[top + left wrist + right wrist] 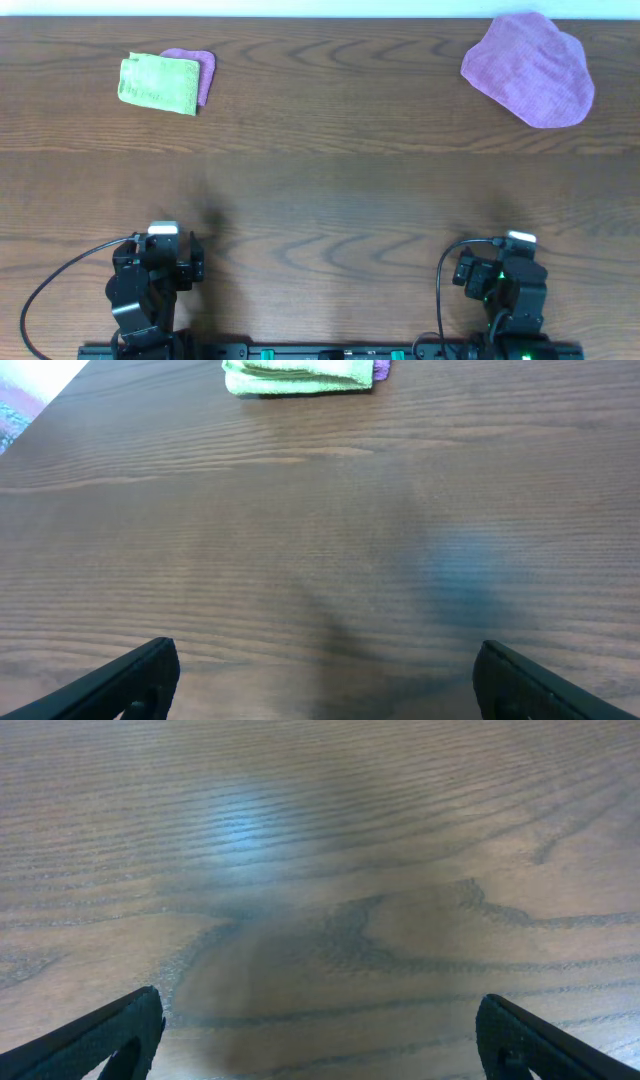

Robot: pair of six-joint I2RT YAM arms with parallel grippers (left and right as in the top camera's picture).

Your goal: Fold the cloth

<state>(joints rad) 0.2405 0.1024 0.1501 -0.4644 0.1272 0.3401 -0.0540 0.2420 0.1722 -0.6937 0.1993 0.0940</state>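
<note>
Looks finished: lime-green microfibre cloth (158, 83) folded compactly, partly atop small purple cloth (206, 70), left gripper (325, 660) and right gripper (318, 1010) parked well apart from it, spread wide, empty.

No writing, number, brand or sign can be read in any of the three views. The cloth (158, 82) and the tabletop (330, 170) show no legible marking.
</note>
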